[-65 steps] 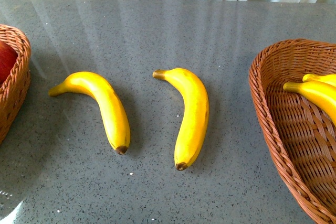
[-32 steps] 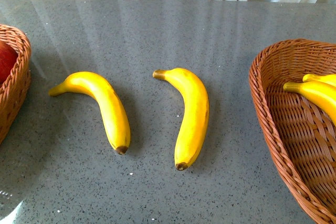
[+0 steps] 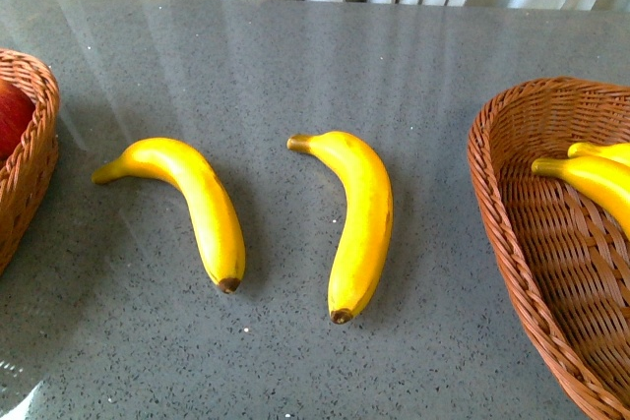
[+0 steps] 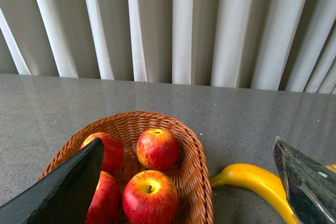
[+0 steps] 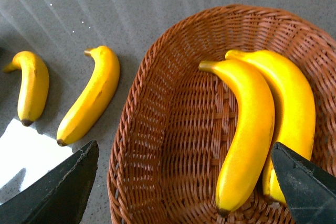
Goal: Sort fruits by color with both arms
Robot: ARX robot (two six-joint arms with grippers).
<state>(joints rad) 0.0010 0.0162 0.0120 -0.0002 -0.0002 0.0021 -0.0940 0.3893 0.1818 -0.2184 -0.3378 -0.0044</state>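
Yellow on grey stone: the left banana (image 3: 192,206) and right banana (image 3: 359,223) lie loose on the table (image 3: 295,56), between two baskets.

Both run lengthwise away from the robot, stems far, brown tips near. The right gripper (image 5: 184,149), jaws apart and empty, hangs over the banana basket (image 5: 157,129); the right banana lies beyond its rim toward the middle, likely that arm's nearer pick. The left gripper (image 4: 187,145), likewise spread and empty, sits above the apple basket (image 4: 197,166), the left banana just beside it.
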